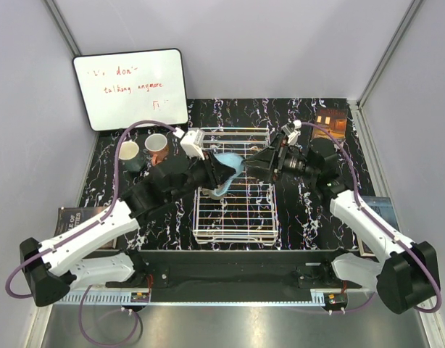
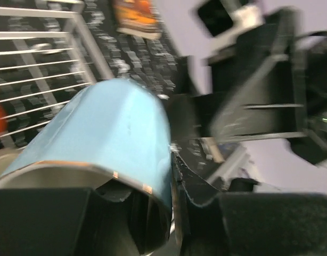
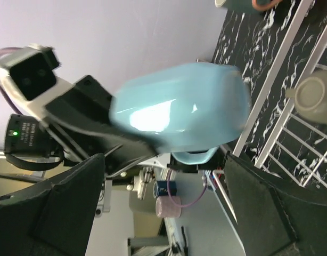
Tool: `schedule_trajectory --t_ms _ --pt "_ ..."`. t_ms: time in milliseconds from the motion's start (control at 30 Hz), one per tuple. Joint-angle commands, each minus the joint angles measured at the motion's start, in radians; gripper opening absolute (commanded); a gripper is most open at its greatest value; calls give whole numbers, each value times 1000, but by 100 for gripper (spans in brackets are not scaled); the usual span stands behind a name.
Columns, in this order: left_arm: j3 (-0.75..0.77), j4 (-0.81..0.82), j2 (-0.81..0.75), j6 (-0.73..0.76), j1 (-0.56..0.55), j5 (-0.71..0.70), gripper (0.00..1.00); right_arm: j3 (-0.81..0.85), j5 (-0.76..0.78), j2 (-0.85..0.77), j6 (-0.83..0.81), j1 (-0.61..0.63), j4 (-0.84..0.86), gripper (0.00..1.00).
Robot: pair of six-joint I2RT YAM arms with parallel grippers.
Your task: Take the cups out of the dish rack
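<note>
My left gripper (image 1: 224, 174) is shut on the rim of the light blue mug (image 1: 230, 165) and holds it tilted above the white wire dish rack (image 1: 244, 217). In the left wrist view one finger is inside the blue mug (image 2: 110, 128) and the other outside, with the gripper (image 2: 171, 176) closed on its wall. My right gripper (image 1: 257, 164) is open and faces the mug from the right. In the right wrist view the blue mug (image 3: 179, 106) lies just ahead of the spread fingers (image 3: 73, 213). A taupe mug (image 3: 315, 98) lies in the rack (image 3: 275, 138).
Two mugs stand on the table left of the rack, a dark one with a pale inside (image 1: 128, 152) and a salmon-orange one (image 1: 157, 143). A whiteboard (image 1: 132, 87) leans at the back left. Books lie at the back right (image 1: 331, 119), left (image 1: 74, 217) and right (image 1: 378, 206).
</note>
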Motion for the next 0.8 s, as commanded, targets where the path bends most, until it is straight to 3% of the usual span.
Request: schedule_trajectory --t_ms 0,300,567,733,767 --pt "9 -73 -42 52 16 -145 0 75 67 -53 -78 -15 -25 100" --pt "132 -254 -21 142 16 -277 0 150 269 -105 -279 -15 -332 100" --pt "141 -258 15 143 17 -282 0 141 277 -79 -292 -14 -342 100" --pt "233 -431 50 147 17 -461 0 150 302 -68 -333 -15 -381 100" --pt "250 -468 56 152 19 -550 0 152 306 -61 -336 -15 -392 100"
